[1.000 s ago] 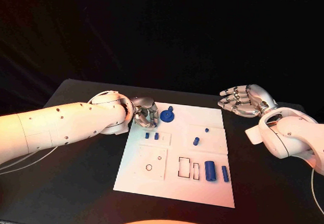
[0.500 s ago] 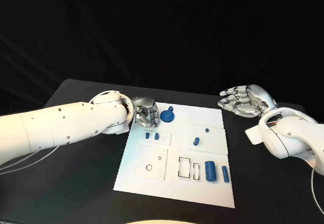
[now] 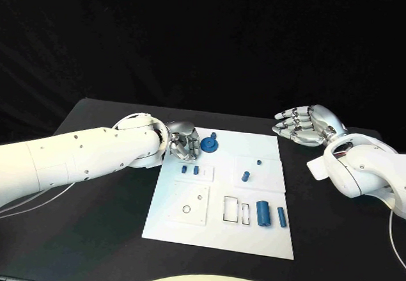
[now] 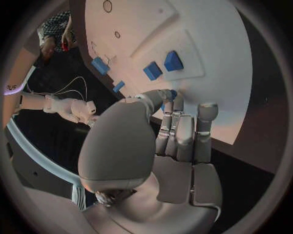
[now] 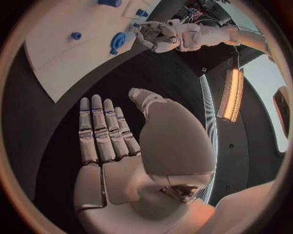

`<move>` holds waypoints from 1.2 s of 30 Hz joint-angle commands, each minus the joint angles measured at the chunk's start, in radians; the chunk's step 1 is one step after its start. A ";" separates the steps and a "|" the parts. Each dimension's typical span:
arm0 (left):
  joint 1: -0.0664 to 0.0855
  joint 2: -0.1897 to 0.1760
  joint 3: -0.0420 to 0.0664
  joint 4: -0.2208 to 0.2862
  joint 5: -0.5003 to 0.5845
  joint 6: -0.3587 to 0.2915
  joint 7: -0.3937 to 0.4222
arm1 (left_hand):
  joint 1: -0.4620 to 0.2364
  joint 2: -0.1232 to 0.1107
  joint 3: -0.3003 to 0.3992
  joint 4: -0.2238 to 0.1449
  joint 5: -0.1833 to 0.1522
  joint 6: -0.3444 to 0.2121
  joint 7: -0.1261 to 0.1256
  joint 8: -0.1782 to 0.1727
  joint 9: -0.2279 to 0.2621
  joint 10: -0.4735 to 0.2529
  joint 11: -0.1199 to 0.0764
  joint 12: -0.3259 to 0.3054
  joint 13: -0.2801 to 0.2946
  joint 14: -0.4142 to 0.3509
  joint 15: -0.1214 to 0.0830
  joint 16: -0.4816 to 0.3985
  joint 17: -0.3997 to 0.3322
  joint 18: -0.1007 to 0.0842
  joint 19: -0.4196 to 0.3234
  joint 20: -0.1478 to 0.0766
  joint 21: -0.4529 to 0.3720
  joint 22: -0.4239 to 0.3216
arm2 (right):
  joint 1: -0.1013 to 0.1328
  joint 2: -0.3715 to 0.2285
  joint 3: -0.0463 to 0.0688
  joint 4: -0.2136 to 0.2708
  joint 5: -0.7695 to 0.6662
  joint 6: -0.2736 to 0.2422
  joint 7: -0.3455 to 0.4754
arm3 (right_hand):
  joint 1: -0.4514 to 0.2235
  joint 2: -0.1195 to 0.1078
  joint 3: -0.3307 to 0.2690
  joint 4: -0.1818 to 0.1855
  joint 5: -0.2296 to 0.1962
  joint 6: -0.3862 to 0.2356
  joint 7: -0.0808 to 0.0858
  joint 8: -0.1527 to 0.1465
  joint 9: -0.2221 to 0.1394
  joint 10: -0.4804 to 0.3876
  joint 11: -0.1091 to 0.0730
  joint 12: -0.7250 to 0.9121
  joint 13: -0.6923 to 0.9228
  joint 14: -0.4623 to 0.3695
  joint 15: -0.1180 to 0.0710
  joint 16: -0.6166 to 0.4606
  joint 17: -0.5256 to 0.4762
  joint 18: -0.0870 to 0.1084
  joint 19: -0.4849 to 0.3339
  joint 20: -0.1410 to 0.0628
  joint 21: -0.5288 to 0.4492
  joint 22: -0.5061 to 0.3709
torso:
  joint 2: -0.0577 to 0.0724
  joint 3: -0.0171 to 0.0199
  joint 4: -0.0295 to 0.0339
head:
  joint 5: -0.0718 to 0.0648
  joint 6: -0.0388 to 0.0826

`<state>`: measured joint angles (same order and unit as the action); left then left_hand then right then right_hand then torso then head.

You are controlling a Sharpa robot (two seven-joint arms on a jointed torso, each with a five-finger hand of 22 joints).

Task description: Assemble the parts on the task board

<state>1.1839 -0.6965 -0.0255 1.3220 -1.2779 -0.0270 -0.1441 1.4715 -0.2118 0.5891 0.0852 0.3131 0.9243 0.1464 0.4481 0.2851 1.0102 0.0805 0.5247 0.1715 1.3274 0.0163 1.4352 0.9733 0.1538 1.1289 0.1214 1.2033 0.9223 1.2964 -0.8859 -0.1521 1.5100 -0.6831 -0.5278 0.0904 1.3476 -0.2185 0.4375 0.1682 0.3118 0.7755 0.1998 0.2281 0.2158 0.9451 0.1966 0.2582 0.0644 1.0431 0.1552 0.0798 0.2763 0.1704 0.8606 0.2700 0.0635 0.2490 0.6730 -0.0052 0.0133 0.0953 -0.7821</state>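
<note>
Nothing has shifted: the left hand still hovers, fingers curled around a small blue part, beside the blue disc at the board's eleven o'clock (untouched); the right hand waits, spread and empty.

White task board lies flat mid-table; blue parts on it: round disc at far edge, cylinders near right.

You see almost no change: the right hand stays in place, away from the task board.
</note>
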 commanded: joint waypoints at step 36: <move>-0.002 0.007 -0.002 -0.004 -0.025 -0.007 -0.010 | -0.046 -0.013 -0.017 -0.005 -0.009 -0.017 0.009 -0.053 -0.007 0.001 0.009 -0.030 0.002 -0.011 0.005 -0.001 -0.002 -0.002 -0.031 0.004 -0.028 -0.038 | -0.001 0.001 0.000 -0.001 -0.006 0.018 0.006 | -0.007 0.000 -0.006 -0.002 0.004 -0.002 0.067 -0.003 -0.001 0.000 0.004 -0.006 -0.001 0.003 0.001 -0.003 -0.001 0.013 -0.003 0.002 0.000 -0.001 | -0.001 0.0002 0.0002 | 0.000 0.000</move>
<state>1.1835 -0.6902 -0.0268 1.3178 -1.2963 -0.0258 -0.1615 1.4321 -0.2248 0.5794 0.0817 0.3081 0.9131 0.1534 0.3996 0.2792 1.0134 0.0878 0.4994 0.1744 1.3219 0.0218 1.4352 0.9717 0.1538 1.1035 0.1252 1.1793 0.8851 1.2963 -0.8855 -0.1521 1.5082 -0.6831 -0.5246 0.0896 1.3476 -0.2185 0.4375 0.1682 0.3118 0.7755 0.1998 0.2281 0.2159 0.9451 0.1965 0.2582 0.0644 1.0431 0.1552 0.0798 0.2766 0.1705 0.8606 0.2700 0.0635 0.2491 0.6721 -0.0048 0.0133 0.0954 -0.7819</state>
